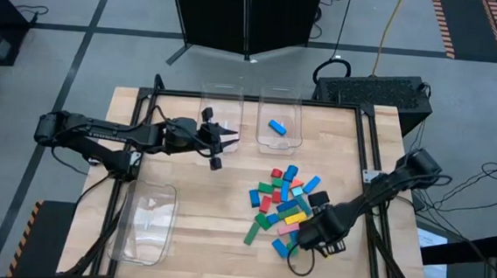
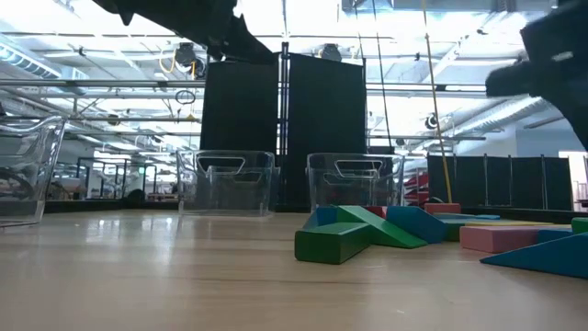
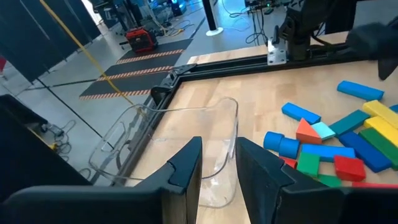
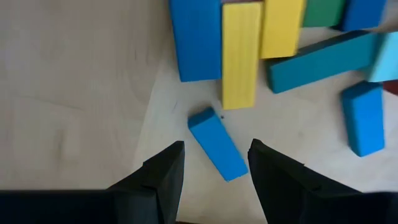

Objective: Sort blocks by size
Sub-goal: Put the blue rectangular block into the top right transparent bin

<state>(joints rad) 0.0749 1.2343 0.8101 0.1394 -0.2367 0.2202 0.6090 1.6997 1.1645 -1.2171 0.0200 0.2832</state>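
Two tools are in my view. Nearest to me, the right tool (image 1: 325, 221) sits low at the near right of the worktop (image 1: 209, 198), at the near edge of the block pile (image 1: 283, 205). From its wrist camera I see its fingers (image 4: 163, 171) spread apart, nothing between them, pointing at a short blue block (image 4: 217, 144) lying flat just beyond the tips. Past that block, a yellow block (image 4: 240, 53) and a larger blue block (image 4: 194, 38) lie side by side, touching, crowding the far side of the short one. The rest of the pile spreads over the right half of the worktop; from table height, a green block (image 2: 333, 243) lies foremost.

At the near left corner lies a clear bin (image 1: 144, 222). Farther back, the left tool (image 1: 217, 142) hangs above the worktop with its fingers (image 3: 186, 167) slightly apart and pinching nothing. Just beyond it stands a second clear bin (image 1: 221, 111). Beside that, a third clear bin (image 1: 280, 117) holds one lone blue block (image 1: 276, 127).
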